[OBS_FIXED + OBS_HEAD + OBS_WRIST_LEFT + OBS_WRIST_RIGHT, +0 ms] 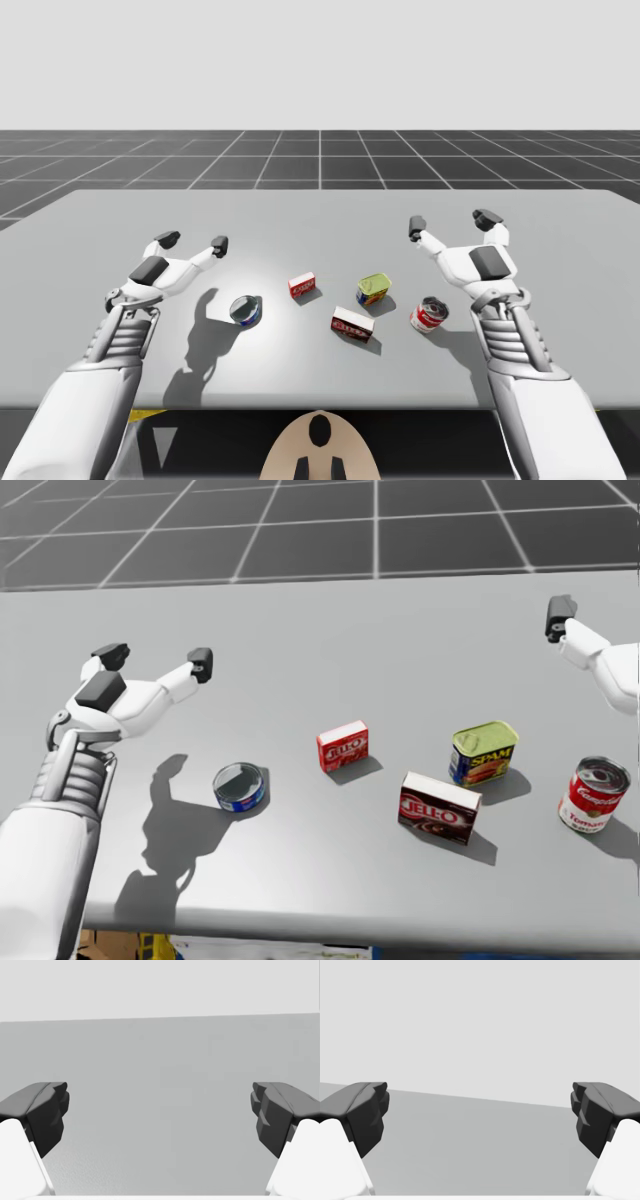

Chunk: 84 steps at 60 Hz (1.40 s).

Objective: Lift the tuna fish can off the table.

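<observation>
**Pre-grasp: both grippers raised and empty, can untouched**

Located tuna fish can (245, 310) flat on the table (560, 260), left of centre, towards the near edge, silver lid up. Nothing touching it. Well apart from the other items, so free to approach from any side.

Holding left gripper (193, 241) above the table, far and left of the can, not over it. Jaws wide apart, nothing between. Bare tabletop ahead of the fingers (45, 1110) in the left wrist view. Reads as a ready pose, opened ahead of descent to straddle the low rim.

Holding right gripper (451, 222) up on the right, on the far side of the clutter. Jaws likewise wide apart and empty. Probably parked there to keep out of the way; wrong side for this can.

Clutter to the right of the can:
- small red box (302, 287), closest
- dark red box (352, 324)
- blue rectangular can with a yellow-green lid (373, 290)
- red-and-white round can (429, 314), furthest right

Judging progress at zero: no contact, no lift.

Likely next: bring left gripper nearer and rightward until over the can, drop, close across the diameter. Little wall to pinch on such a low can, so expect to go almost to the tabletop. Risk of fingertips scraping, or of the can skidding if off-centre.
</observation>
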Each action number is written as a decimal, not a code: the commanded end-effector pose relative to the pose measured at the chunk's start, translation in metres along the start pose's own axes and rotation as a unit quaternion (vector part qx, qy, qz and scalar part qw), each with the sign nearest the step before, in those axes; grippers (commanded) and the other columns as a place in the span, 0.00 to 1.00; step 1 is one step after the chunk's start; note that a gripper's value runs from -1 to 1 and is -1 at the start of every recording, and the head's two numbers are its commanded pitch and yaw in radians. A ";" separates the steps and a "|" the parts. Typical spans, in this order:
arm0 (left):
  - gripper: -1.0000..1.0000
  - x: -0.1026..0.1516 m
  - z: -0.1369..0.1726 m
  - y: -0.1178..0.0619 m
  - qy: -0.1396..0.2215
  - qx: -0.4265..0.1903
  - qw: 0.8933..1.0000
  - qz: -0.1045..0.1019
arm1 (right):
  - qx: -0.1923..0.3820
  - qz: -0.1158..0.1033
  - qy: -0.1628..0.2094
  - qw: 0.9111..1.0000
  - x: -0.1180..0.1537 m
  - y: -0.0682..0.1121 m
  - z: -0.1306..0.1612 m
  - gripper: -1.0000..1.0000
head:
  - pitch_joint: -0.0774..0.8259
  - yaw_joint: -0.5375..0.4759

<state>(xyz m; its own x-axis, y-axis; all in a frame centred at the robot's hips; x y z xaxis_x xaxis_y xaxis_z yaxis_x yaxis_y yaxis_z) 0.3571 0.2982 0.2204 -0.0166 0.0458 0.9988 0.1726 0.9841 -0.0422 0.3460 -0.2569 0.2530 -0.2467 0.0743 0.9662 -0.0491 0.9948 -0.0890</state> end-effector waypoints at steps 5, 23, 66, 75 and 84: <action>0.00 -0.001 -0.001 0.001 0.001 0.000 1.000 0.003 | 0.003 -0.002 0.002 1.000 0.002 -0.001 0.001 0.00 | 0.84 0.75; 0.00 0.000 0.000 -0.002 -0.002 -0.004 1.000 0.009 | 0.007 -0.002 0.005 1.000 0.001 0.000 0.001 0.00 | 0.89 0.84; 0.00 -0.025 0.104 -0.024 0.094 -0.123 0.988 -0.010 | -0.002 0.003 0.004 1.000 -0.001 -0.001 0.000 0.00 | 0.87 0.83; 0.00 -0.047 0.115 -0.021 0.120 -0.156 0.980 -0.015 | -0.003 0.003 0.002 1.000 0.000 -0.001 0.000 0.00 | 0.88 0.83; 0.00 -0.069 0.112 -0.027 0.152 -0.178 0.972 -0.024 | -0.005 0.002 0.000 1.000 0.000 -0.002 0.001 0.00 | 0.88 0.83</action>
<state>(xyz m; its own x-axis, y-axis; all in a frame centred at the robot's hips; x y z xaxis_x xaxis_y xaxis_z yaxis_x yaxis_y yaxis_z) 0.2455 0.2925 0.1690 0.2076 -0.0666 0.9760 0.4636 0.8852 -0.0382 0.3458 -0.2585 0.2528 -0.2437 0.0794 0.9666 -0.0415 0.9949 -0.0922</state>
